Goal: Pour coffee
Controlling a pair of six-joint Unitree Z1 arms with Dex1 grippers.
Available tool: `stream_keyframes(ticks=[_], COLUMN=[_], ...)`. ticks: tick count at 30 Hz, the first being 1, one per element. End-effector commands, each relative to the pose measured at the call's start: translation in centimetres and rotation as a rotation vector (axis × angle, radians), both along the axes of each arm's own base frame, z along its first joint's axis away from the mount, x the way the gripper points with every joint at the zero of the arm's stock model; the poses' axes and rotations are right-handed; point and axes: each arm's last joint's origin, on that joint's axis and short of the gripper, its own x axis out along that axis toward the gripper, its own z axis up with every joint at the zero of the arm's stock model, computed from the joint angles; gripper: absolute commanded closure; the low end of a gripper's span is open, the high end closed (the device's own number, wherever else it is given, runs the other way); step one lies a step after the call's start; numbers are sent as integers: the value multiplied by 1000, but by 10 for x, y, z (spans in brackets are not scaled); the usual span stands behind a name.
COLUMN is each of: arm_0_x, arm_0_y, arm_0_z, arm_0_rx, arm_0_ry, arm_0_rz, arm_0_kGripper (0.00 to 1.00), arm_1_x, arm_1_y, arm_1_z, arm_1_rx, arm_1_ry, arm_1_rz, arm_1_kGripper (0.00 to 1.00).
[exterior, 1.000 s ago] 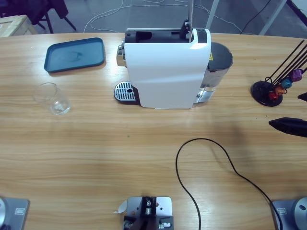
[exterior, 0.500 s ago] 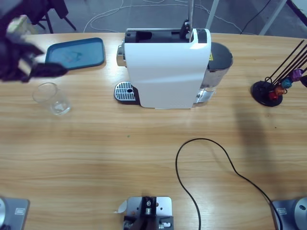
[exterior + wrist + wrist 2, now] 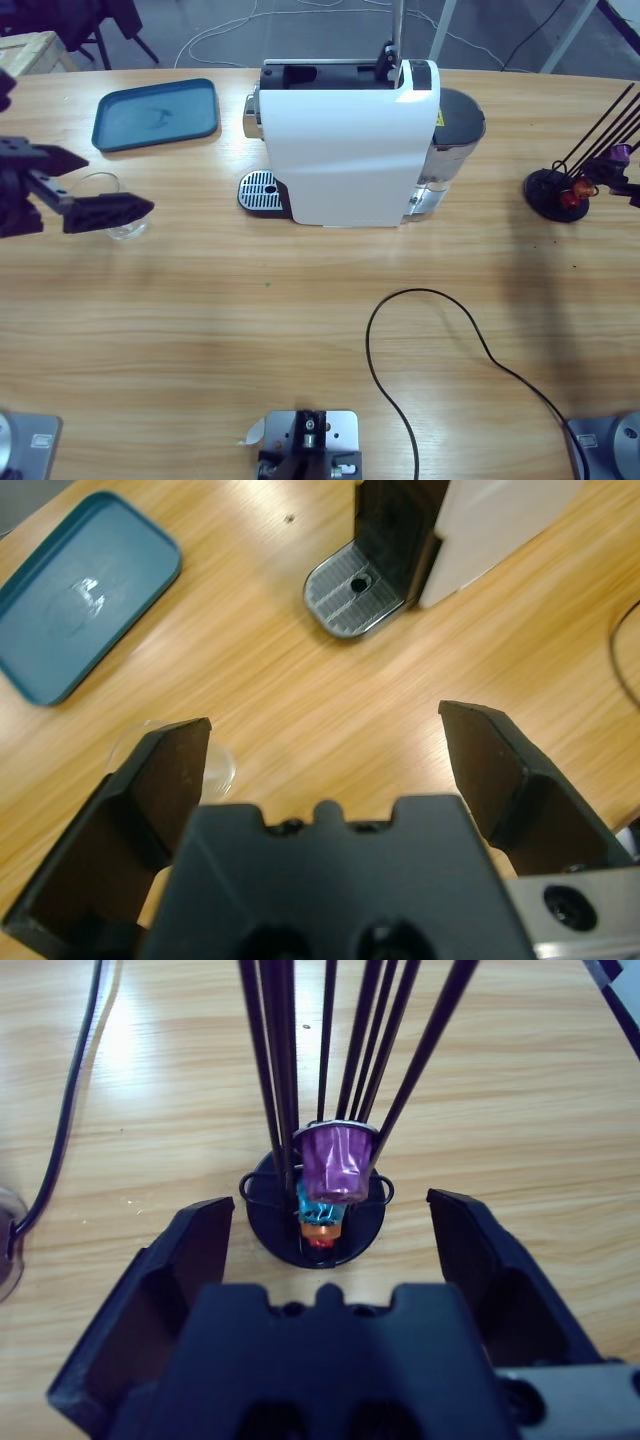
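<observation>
l. gripper (image 3: pixel 325 730), jaws apart, over glass (image 3: pixel 105 205) on table (image 3: pixel 300 320) near coffee machine (image 3: pixel 345 145); r. gripper (image 3: pixel 330 1220), jaws apart, facing capsule rack (image 3: pixel 320 1110) w/ purple capsule (image 3: pixel 338 1162).

table (image 3: pixel 250 330): light wood, visible grain, smooth
coffee machine (image 3: pixel 345 150): white plastic, glossy
drip grate (image 3: pixel 352 588): grey metal, ribbed
glass (image 3: pixel 110 190): clear (almost invisible)
tray (image 3: pixel 155 113): blue plastic, matt
capsule (image 3: pixel 338 1160): purple foil, shiny

The wooden bench (image 3: pixel 200 330) carries a blue tray (image 3: pixel 155 113) upper left, a glass (image 3: pixel 108 205), a coffee machine (image 3: pixel 345 145), a capsule rack (image 3: pixel 560 192) and a black cable (image 3: pixel 440 330).
</observation>
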Motion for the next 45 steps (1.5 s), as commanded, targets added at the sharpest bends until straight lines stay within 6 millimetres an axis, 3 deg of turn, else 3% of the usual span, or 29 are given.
stream_keyframes(ticks=[1, 9, 11, 13, 15, 22, 24, 38, 45], arm_0_x=[9, 15, 15, 15, 15, 16, 16, 15, 12], arm_0_y=[-1, -4, -4, -4, -4, -5, -5, -4, -1], arm_0_z=[-9, -9, -9, -10, -10, -11, -11, -17, -20], arm_0_rx=[-36, -32, -32, -30, -29, -27, -27, -18, -10], arm_0_ry=[5, 11, 12, 14, 15, 21, 22, 38, 39], arm_0_rz=[-11, 0, 1, 1, 1, 5, 4, 7, 0], arm_0_kGripper=[0, 0, 0, 0, 0, 0, 0, 0, 0], arm_1_x=[2, 5, 8, 9, 8, 5, 4, 0, -1], arm_1_y=[-4, -6, -6, -6, -6, -7, -7, -8, -3], arm_1_z=[-13, -16, -18, -20, -19, -17, -16, 9, 47], arm_1_rx=[4, 6, 7, 6, 4, 0, -4, -3, 6], arm_1_ry=[24, 12, 12, 17, 14, -1, -5, -82, -160], arm_1_rz=[-19, -27, -30, -29, -31, -36, -32, -38, -19], arm_1_kGripper=[337, 411, 569, 572, 780, 798, 906, 906, 906])
